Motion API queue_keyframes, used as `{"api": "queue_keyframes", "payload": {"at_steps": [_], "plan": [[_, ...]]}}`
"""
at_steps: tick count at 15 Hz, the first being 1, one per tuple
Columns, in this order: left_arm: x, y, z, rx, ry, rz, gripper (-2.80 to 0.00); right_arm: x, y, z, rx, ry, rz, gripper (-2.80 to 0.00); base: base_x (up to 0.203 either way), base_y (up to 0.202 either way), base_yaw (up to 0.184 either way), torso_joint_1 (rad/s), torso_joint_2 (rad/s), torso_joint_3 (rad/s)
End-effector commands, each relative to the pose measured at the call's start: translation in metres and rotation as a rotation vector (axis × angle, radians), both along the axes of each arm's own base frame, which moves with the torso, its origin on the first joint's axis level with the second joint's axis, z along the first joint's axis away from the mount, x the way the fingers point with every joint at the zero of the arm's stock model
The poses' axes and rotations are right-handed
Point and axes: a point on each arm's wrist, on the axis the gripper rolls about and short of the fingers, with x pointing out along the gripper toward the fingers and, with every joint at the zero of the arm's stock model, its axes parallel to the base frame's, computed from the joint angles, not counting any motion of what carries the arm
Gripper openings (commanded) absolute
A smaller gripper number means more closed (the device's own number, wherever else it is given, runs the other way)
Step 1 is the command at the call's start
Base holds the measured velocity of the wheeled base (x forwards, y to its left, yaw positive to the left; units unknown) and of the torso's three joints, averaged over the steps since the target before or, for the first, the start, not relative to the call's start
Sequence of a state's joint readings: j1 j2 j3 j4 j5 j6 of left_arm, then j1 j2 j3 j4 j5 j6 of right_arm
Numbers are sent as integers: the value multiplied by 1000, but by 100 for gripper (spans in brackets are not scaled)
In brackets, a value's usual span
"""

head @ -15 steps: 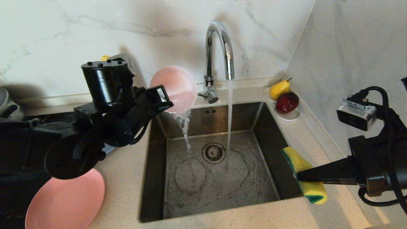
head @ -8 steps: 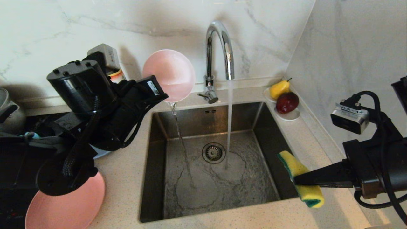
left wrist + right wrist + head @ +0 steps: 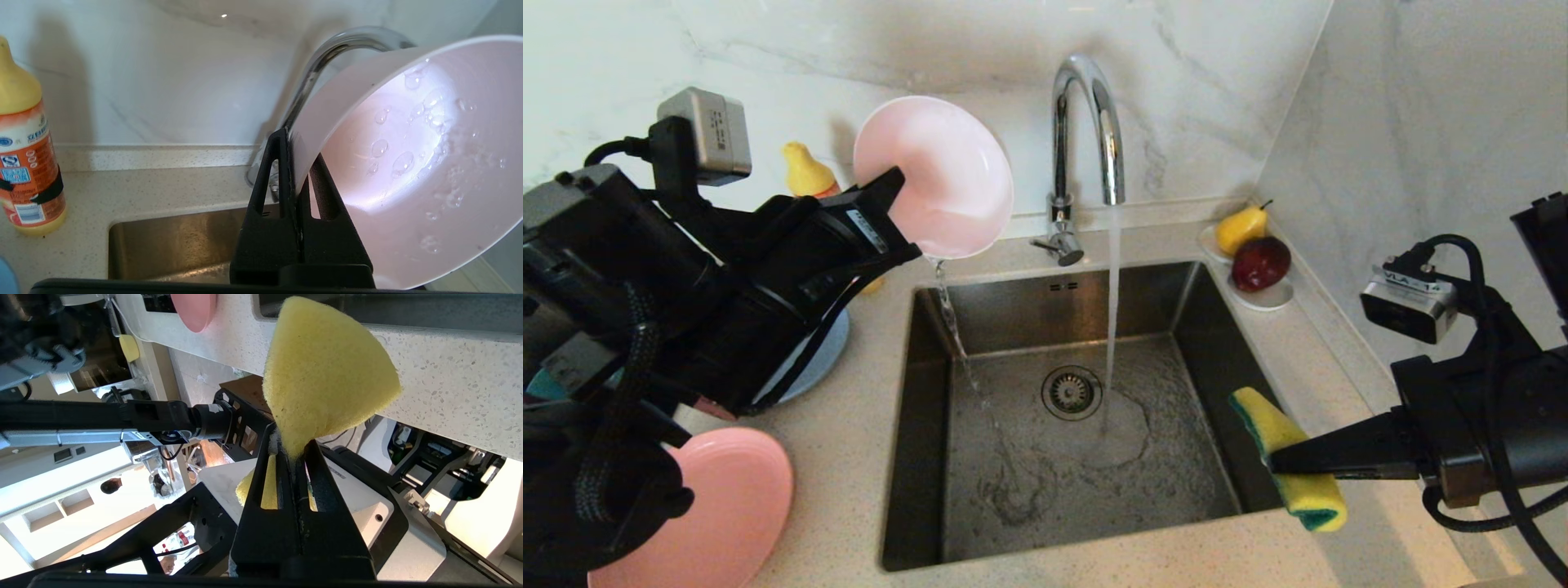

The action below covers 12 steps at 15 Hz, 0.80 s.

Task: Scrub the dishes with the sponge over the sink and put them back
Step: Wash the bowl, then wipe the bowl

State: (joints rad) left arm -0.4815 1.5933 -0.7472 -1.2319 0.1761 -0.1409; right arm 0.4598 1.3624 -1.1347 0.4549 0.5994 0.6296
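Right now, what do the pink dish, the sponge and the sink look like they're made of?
Pink dish: probably glossy plastic, though glazed ceramic is possible; thin rim, shiny surface, water beading on it.
Sponge: soft yellow foam with a green scouring layer; visibly porous and squeezed where gripped.
Sink: brushed stainless steel; grey metallic sheen.

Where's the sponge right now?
In the head view the sponge is pinched in the right gripper, at the sink's right rim, clear of the tap's stream.

The dish (image 3: 935,175) hangs above the sink's (image 3: 915,457) back-left corner, sponge (image 3: 1290,461) right.
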Motion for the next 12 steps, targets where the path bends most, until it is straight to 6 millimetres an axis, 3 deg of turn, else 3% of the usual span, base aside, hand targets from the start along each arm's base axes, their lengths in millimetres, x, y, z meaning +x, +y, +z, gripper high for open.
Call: {"api": "queue_keyframes", "payload": {"at_steps": [1, 5, 9, 12], "plan": [[-8, 4, 5, -10, -22, -8, -280, 1, 1, -3, -2, 15, 1, -280, 0, 0, 0, 0, 0, 0], [-4, 2, -6, 24, 53, -9, -280, 1, 1, -2, -1, 13, 3, -280, 0, 0, 0, 0, 0, 0], [-3, 2, -38, 197, 445, -10, -280, 1, 3, 13, 59, -14, 58, -280, 0, 0, 0, 0, 0, 0], [-8, 4, -50, 278, 674, -11, -280, -6, 10, 23, 78, -38, 108, -280, 0, 0, 0, 0, 0, 0]]}}
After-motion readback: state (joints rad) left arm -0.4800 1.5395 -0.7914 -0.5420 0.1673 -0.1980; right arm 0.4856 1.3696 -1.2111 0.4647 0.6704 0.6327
